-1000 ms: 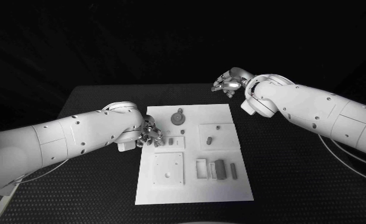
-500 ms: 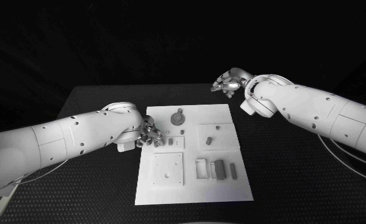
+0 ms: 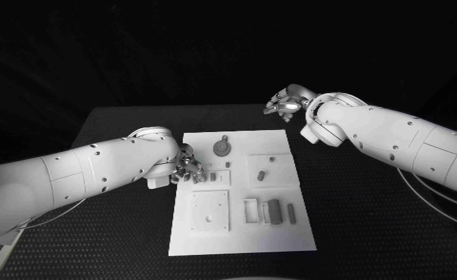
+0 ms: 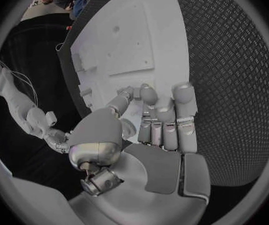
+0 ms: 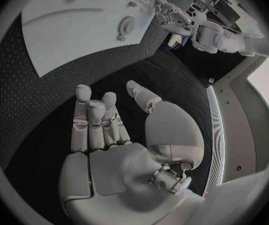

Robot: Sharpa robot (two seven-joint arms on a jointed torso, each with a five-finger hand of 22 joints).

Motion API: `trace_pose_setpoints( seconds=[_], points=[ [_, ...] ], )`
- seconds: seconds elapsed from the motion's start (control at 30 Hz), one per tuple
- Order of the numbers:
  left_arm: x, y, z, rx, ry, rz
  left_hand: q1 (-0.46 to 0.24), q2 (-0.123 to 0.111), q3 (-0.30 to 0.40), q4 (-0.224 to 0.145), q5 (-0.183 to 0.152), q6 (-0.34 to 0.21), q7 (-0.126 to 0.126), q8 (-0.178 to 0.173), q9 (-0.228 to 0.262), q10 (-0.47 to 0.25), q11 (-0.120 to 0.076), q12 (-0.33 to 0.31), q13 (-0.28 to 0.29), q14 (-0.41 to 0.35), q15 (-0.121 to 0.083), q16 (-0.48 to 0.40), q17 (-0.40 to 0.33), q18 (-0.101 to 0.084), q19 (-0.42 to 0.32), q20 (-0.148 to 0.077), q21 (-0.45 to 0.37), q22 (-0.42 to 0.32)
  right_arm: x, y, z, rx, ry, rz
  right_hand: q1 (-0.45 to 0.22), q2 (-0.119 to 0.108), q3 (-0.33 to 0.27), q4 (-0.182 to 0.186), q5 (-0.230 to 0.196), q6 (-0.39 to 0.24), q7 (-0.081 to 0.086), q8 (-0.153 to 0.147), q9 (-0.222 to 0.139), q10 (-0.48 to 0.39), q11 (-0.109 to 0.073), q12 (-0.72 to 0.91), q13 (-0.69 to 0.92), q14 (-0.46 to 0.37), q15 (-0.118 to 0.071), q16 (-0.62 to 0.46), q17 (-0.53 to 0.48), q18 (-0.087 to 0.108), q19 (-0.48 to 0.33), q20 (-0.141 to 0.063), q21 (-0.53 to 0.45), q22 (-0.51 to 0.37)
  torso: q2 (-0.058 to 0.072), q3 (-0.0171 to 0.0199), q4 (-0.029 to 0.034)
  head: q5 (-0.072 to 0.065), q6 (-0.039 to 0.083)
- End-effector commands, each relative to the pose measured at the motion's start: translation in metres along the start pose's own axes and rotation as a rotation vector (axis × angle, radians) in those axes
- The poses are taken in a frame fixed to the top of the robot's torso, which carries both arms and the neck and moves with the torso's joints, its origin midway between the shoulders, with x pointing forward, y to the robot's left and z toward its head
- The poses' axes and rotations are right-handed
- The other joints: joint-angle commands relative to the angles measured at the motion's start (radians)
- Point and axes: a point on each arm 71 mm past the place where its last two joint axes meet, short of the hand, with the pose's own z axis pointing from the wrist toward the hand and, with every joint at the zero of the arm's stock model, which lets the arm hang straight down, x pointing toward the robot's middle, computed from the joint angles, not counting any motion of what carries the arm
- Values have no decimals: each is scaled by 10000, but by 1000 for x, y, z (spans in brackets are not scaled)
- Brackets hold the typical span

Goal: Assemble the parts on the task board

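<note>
Hovering at the nine o'clock edge of the white board [image 3: 243,187], left hand [image 3: 187,170] reaching fingers close together toward grey parts [image 3: 274,210], grasp unclear; right hand [image 3: 284,105] idling empty, fingers loosely apart, at one o'clock.

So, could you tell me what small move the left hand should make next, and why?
Probably close the fingers on the small part at the task board's left edge. The left hand sits there, its fingertips right by a small grey part, though I cannot tell whether they grip it yet. The right hand hangs open beyond the board's far right corner, holding nothing.
</note>
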Motion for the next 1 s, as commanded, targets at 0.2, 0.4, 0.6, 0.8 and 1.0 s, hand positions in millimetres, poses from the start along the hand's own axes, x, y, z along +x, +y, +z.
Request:
trace_pose_setpoints(
  seconds=[0.2, 0.4, 0.6, 0.8, 1.0],
  points=[
    [1, 1, 1, 48, -41, 162, -52, -195, 2, 127, -43, -36, 51, -59, 1, -67, 8, 10, 8, -73, -27, -44, 18, 439, 3, -53, -32, 136, 1, 0, 0, -53, 113, 3, -64, -5, 29, 10, 21, -108, 104, -45, -14, -94, 9, 26, -16, -22, -46, 23, -14, 100, -50, 26, -44, 181, 1, 0, -1, -10, -1],
    [0, 2, 1, 53, -162, 70, -49, -216, 9, 149, -42, -28, 48, -53, 8, -62, 5, 15, 10, -68, -29, -42, 20, 442, 11, -58, -31, 136, 1, 0, 0, -39, 123, 1, -71, -23, 26, 10, 20, -143, 117, -61, -24, -112, 22, 24, -22, -34, -32, 20, -18, 100, -62, 31, -52, 180, 0, -1, -5, -14, 6],
    [-1, 2, 1, 137, -252, -18, -81, -310, 1, 230, -45, -14, 38, -40, 27, -34, -6, 41, 21, -37, -41, -21, 35, 445, 46, -67, -16, 142, 3, 0, 0, -73, 411, -34, -77, -48, 21, 7, 19, -166, 128, -71, -32, -131, 33, 22, -27, -48, -21, 15, -22, 100, -77, 38, -62, 180, 2, 3, 0, -32, -6],
    [0, 2, 1, 189, -88, -98, -154, -443, -31, 325, -50, -17, 32, -35, 47, -20, -12, 59, 30, -20, -47, -3, 52, 447, 70, -77, -5, 148, 4, -1, 0, -56, 430, -31, -78, -53, 24, 8, 21, -191, 138, -82, -40, -152, 43, 19, -32, -63, -11, 11, -26, 100, -93, 44, -72, 179, 0, 6, 2, -24, -17],
    [0, 3, 1, 178, -4, -161, -380, -429, -413, 278, -36, -60, 30, -49, 77, -51, -15, 68, 40, -42, -53, -3, 80, 457, 28, -98, -11, 165, 4, -1, 0, -60, 446, -32, -79, -52, 24, 10, 21, -196, 141, -83, -42, -157, 47, 19, -34, -68, -7, 11, -27, 100, -97, 47, -74, 180, -1, 7, 2, -24, -23]
  ],
)
